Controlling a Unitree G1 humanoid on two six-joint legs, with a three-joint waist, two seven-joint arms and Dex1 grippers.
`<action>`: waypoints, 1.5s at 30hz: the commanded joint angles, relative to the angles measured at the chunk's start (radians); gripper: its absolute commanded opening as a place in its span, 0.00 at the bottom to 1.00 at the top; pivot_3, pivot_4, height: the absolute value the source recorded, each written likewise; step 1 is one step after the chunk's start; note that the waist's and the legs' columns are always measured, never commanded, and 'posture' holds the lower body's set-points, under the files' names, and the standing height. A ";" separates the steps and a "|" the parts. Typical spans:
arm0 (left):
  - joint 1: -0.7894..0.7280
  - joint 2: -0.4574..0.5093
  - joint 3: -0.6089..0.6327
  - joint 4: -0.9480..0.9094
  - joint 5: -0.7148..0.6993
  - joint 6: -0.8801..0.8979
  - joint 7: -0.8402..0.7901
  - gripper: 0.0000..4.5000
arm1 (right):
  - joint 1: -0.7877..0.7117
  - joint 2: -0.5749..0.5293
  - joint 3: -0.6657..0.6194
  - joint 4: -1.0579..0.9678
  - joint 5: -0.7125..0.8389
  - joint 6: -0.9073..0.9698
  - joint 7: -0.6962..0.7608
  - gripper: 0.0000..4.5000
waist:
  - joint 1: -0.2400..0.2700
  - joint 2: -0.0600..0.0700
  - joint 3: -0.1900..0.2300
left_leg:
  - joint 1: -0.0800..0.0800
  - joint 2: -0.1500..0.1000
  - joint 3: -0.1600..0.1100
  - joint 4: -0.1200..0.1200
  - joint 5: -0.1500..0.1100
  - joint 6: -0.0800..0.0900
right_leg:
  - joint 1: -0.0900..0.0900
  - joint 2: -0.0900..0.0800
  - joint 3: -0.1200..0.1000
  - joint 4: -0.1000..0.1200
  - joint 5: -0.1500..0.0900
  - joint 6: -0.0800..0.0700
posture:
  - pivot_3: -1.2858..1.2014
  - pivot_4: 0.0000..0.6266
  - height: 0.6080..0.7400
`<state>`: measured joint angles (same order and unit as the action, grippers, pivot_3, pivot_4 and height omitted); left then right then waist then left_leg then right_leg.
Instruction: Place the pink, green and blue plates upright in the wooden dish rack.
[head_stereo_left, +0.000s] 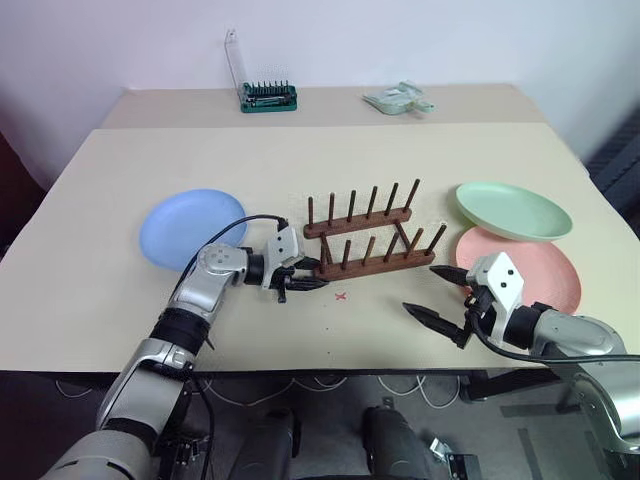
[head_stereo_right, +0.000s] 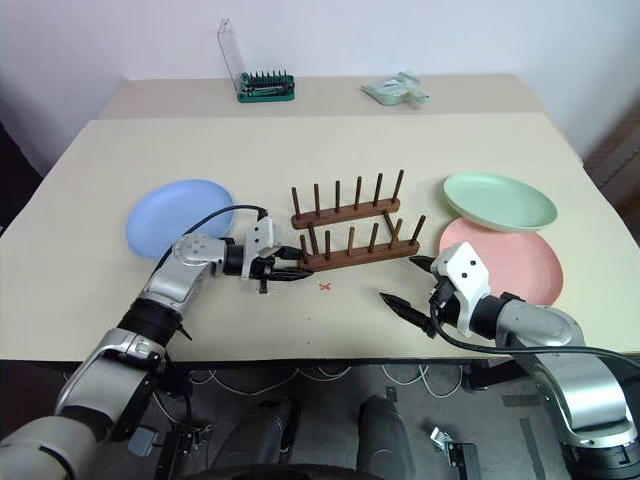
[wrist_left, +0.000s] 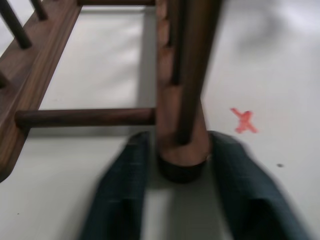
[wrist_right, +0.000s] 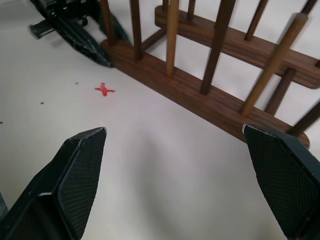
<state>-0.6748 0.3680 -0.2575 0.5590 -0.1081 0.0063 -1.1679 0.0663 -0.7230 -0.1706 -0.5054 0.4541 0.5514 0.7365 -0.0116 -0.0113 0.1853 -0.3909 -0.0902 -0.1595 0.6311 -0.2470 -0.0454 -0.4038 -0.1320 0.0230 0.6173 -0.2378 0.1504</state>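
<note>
Plates (head_stereo_left: 191, 227): three; rack (head_stereo_left: 368, 240): one

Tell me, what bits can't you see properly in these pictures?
- Whether the left gripper pinches the wooden dish rack: the left wrist view is blurred, and its fingers straddle the rail's end.
- The pink plate's near edge: covered by the right gripper's arm in the eye views.
- The green-based holder's small contents: too small to tell.

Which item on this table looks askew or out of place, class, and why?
The wooden dish rack sits skewed on the table, its rails slanting rather than parallel to the front edge. The left gripper has its fingers on either side of the near rail's end. All three plates lie flat, none racked.
</note>
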 joint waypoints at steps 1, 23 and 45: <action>-0.016 -0.004 0.017 0.017 0.020 -0.045 0.034 0.81 | -0.010 0.000 -0.018 -0.045 0.001 -0.018 -0.013 1.00 | -0.001 0.000 0.000 | 0.000 0.000 0.000 0.000 0.000 0.000 | 0.000 0.000 0.000 0.000 0.000 0.000 | 0.52 0.24 1.00; 0.296 0.138 0.038 -0.638 -0.096 0.440 0.116 0.47 | -0.108 -0.015 0.119 0.085 -0.172 0.023 -0.089 0.03 | 0.001 0.000 0.000 | 0.000 0.000 0.000 0.000 0.000 0.000 | -0.001 0.000 0.000 0.001 0.000 0.000 | 0.52 0.24 1.00; 0.179 -0.026 -0.003 -0.341 0.096 0.231 0.475 0.39 | -0.431 0.164 0.286 0.441 -0.439 0.016 -0.310 0.03 | -0.003 0.001 -0.002 | 0.002 0.000 0.000 0.000 0.001 -0.001 | 0.000 0.000 0.000 0.002 0.001 -0.001 | 0.52 0.24 1.00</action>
<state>-0.4864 0.3412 -0.2787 0.1825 -0.0337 0.2437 -0.7188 -0.3384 -0.5693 0.1177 -0.0921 0.0423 0.5942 0.4558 -0.0145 -0.0101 0.1831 -0.3890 -0.0899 -0.1591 0.6315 -0.2463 -0.0464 -0.4034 -0.1317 0.0235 0.6191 -0.2371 0.1493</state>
